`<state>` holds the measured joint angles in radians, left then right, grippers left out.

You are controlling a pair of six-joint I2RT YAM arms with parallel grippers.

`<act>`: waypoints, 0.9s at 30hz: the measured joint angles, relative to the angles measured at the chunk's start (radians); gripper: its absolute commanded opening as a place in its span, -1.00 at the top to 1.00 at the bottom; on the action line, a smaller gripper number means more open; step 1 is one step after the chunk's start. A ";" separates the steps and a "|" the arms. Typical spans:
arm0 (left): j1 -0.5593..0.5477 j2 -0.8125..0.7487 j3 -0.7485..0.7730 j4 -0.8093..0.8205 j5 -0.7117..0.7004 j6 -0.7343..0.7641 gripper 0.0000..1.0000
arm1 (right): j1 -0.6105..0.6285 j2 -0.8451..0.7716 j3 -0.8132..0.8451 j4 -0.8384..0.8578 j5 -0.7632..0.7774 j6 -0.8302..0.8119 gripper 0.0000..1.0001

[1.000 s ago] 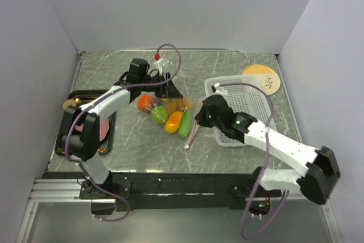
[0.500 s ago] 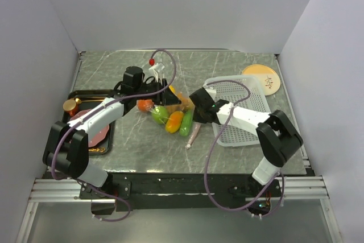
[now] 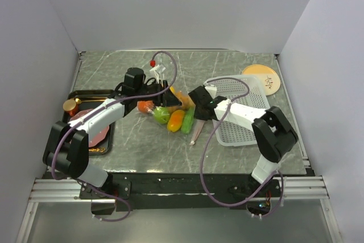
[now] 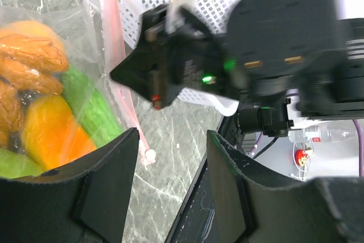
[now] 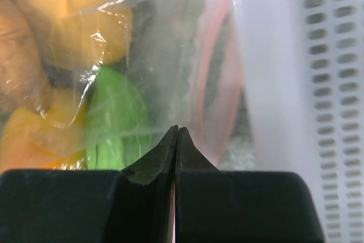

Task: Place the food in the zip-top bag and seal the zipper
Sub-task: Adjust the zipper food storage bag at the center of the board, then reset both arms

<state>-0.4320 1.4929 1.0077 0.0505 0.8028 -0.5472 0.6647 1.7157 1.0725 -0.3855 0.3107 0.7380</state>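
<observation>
Pink zipper runs far-to-near, whitish end nearest; left claw wide, right claw closed.

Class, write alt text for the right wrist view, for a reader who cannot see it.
The right gripper, its black fingers shut tip to tip, points at a clear zip-top bag holding orange, yellow and green toy food. The bag's pink zipper runs up the middle, with a white slotted basket at the right.
</observation>
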 measured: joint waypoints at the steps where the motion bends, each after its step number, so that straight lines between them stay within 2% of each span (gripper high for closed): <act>1: -0.001 0.000 0.000 0.000 -0.001 0.000 -0.13 | 0.000 -0.019 0.001 -0.008 0.011 -0.002 1.00; 8: -0.013 0.000 0.000 0.006 -0.007 0.000 -0.14 | 0.000 -0.148 0.005 -0.043 0.054 -0.011 1.00; 12: -0.028 0.000 0.000 -0.006 -0.013 0.008 -0.18 | -0.001 -0.173 -0.005 -0.060 0.072 -0.005 0.86; 13: -0.035 0.000 0.000 -0.014 -0.016 0.013 -0.21 | -0.002 -0.183 -0.008 -0.066 0.075 -0.002 0.84; 14: -0.043 0.001 0.000 -0.023 -0.021 0.016 -0.37 | -0.002 -0.195 -0.009 -0.076 0.082 0.003 0.78; 15: -0.053 0.001 0.000 -0.031 -0.034 0.023 -0.86 | -0.004 -0.209 -0.010 -0.086 0.089 0.005 0.41; 16: -0.064 0.001 0.000 -0.039 -0.050 0.032 -0.99 | -0.006 -0.225 -0.012 -0.091 0.093 0.006 0.19; 17: -0.076 0.001 0.000 -0.045 -0.066 0.040 -0.99 | -0.011 -0.252 -0.019 -0.092 0.094 0.004 0.04; 18: -0.087 -0.001 0.000 -0.054 -0.084 0.039 -0.99 | -0.016 -0.276 -0.024 -0.094 0.097 0.009 -0.31; 20: -0.104 -0.010 -0.002 -0.068 -0.127 0.032 -0.99 | -0.029 -0.348 -0.039 -0.098 0.103 0.002 -0.58; 21: -0.113 -0.018 -0.003 -0.075 -0.152 0.030 -0.99 | -0.038 -0.383 -0.043 -0.098 0.106 -0.015 -0.80; 23: -0.124 -0.043 -0.006 -0.086 -0.203 0.029 -0.99 | -0.057 -0.441 -0.045 -0.101 0.117 -0.034 -0.96; 27: -0.129 -0.110 -0.006 -0.088 -0.314 0.029 -0.99 | -0.156 -0.537 -0.047 -0.103 0.141 -0.088 -1.00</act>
<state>-0.5606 1.3830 1.0016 -0.0376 0.4885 -0.5182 0.5083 1.1782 1.0256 -0.4881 0.4515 0.6498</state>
